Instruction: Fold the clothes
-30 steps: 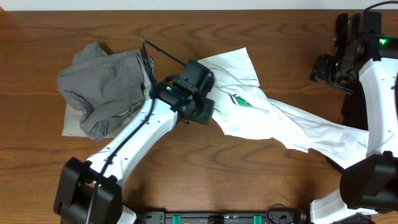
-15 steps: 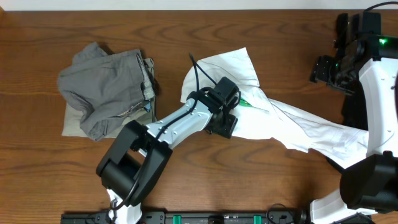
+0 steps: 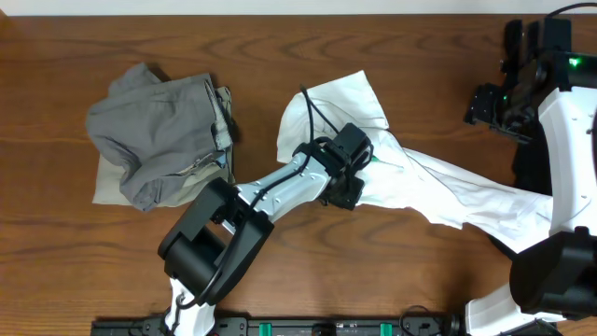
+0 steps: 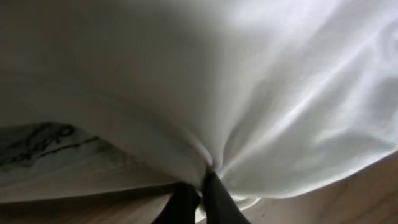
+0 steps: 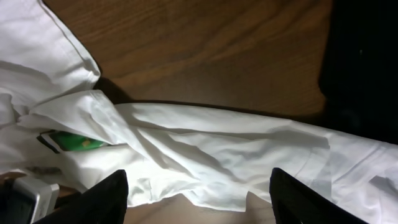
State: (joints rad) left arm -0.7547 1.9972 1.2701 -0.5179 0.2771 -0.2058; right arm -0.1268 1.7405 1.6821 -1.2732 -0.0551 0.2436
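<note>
left gripper (image 4: 204, 186) is mid-bench on the white T-shirt (image 3: 448, 191), jaws look pinched shut on a fold of it, though my wrist view is dark and close | right gripper (image 5: 199, 180) near the right edge, jaws wide apart | I see the shirt sprawled from centre to right edge | grey clothes (image 3: 159, 135) heaped near the left edge of the bench (image 3: 392, 37)

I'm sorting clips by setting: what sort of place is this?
Likely a robotics lab bench: a left arm and right arm at a wooden table, with a white T-shirt and grey garments.
</note>
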